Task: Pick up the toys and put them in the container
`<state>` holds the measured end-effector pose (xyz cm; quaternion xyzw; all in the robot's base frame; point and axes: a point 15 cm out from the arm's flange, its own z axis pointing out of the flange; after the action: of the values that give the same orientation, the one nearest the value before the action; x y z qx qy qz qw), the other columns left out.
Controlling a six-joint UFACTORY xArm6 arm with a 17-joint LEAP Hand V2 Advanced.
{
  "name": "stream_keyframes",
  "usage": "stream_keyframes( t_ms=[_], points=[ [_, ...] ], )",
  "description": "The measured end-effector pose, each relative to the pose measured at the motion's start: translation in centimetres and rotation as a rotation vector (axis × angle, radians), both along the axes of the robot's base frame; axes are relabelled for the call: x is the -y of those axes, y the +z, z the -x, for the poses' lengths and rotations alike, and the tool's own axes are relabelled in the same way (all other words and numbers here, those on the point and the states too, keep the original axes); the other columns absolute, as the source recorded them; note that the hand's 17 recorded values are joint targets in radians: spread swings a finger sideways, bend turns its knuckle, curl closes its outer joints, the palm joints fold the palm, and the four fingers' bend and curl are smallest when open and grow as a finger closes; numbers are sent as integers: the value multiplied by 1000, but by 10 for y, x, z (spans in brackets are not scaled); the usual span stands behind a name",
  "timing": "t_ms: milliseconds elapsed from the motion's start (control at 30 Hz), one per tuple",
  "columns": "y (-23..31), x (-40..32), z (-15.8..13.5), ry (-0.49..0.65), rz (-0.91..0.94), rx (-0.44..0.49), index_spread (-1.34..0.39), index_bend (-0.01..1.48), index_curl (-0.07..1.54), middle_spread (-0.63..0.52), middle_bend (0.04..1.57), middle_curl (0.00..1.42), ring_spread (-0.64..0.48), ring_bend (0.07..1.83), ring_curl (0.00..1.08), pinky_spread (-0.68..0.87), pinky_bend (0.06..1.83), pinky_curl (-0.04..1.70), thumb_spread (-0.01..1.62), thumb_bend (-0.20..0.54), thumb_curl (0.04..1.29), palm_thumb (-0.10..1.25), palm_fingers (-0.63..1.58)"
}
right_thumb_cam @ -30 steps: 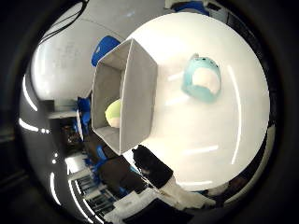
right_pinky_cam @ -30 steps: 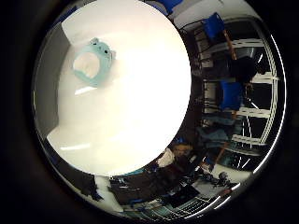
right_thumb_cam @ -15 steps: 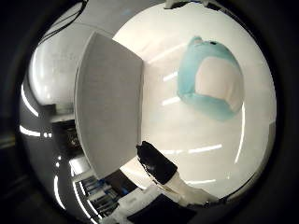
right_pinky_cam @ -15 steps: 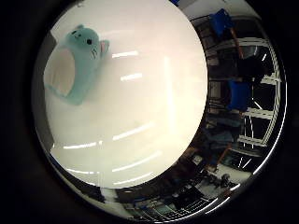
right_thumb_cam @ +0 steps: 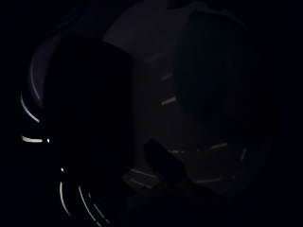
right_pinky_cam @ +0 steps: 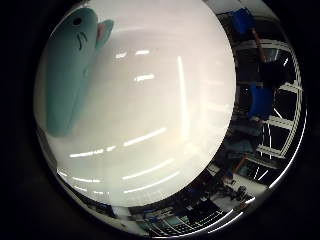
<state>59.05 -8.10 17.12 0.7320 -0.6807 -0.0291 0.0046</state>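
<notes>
A teal plush toy (right_pinky_cam: 68,70) with a pale belly lies on the white round table (right_pinky_cam: 165,120). It fills a large part of the little finger side palm view, so it is close to the palm. The thumb side palm view is almost black. There I make out only a faint teal shape of the toy (right_thumb_cam: 210,80), a dark part of my hand (right_thumb_cam: 163,168) and the black shape of the container at the left.
Past the table's edge in the little finger side palm view stand blue chairs (right_pinky_cam: 262,100) and other room furniture, well away from the toy.
The toy has grown much larger in the little finger side view, so the palm has come down close to it. The thumb side view has gone dark and the grey container shows only as a black shape at the left.
</notes>
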Motion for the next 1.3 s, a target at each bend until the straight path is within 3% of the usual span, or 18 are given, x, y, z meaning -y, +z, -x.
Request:
stream_keyframes(
  t_ms=[233,400,500,533,633,733,900,1133,1300],
  points=[
    [-8,5,2,-9,0,-14,-428,151,273,-21,251,333,184,317,262,473,420,276,1134,-13,291,542,274],
    [-9,7,5,-1,12,-25,-448,155,258,-99,291,349,48,503,296,426,449,270,1107,-15,310,622,462],
    [-9,11,6,18,43,-34,-458,132,238,-197,389,387,-153,740,353,106,562,269,1094,-14,318,662,765],
    [-9,11,7,22,47,-39,-447,119,213,-246,485,430,-233,843,386,-146,715,299,1091,-15,323,677,998],
    [-10,10,15,26,47,-67,-418,244,276,-288,730,559,-296,985,481,-407,889,391,1084,-15,328,710,1239],
    [-5,10,26,26,41,-104,-388,540,433,-281,906,668,-289,1103,549,-411,1060,485,1084,-15,332,738,1262],
    [21,17,26,30,41,-68,-297,1000,684,-251,1134,822,-276,1270,673,-300,1289,655,1108,-9,355,824,1122],
    [85,19,26,21,53,25,-210,1159,776,-198,1272,890,-274,1328,785,-210,1360,827,1109,17,481,1031,1053],
    [129,14,56,20,50,4,-191,1182,789,-177,1295,890,-270,1328,838,-185,1319,939,1099,-9,549,1054,1038]
  ],
)
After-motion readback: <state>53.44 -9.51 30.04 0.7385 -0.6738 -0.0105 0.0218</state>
